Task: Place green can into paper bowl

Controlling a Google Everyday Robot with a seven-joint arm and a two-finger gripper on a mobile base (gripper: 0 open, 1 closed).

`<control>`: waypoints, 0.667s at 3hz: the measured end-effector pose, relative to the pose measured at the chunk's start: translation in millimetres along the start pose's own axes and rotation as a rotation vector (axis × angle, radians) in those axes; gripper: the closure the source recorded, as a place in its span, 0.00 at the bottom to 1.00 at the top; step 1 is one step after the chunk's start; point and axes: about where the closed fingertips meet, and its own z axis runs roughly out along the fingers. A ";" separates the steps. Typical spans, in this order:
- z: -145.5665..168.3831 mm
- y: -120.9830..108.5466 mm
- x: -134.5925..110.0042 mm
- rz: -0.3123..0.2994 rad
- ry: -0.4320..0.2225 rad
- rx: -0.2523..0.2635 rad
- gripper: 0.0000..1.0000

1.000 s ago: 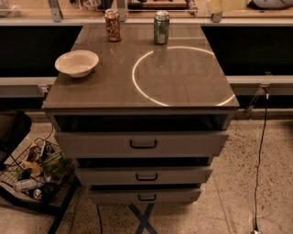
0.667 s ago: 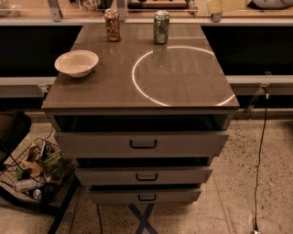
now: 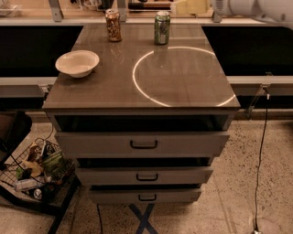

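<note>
The green can (image 3: 162, 27) stands upright at the far middle of the brown cabinet top (image 3: 105, 91), just beyond a bright ring of light. The paper bowl (image 3: 77, 62) sits empty near the left edge, well apart from the can. My gripper is partly in view at the top edge; a white arm segment (image 3: 256, 9) shows at the top right corner, above and to the right of the can.
A brown-orange can (image 3: 113, 25) stands at the far left of the top, left of the green can. Three drawers (image 3: 143, 144) stand partly open below. A wire basket of clutter (image 3: 36, 176) sits on the floor at left. A cable (image 3: 262, 151) hangs at right.
The white arm segment has come further into view at the top right corner. The cans and the bowl have not moved.
</note>
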 end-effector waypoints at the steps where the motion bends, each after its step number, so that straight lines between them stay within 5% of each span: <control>1: 61.5 12.8 8.3 0.014 -0.042 -0.043 0.00; 2: 102.1 21.3 21.0 -0.006 -0.033 -0.069 0.00</control>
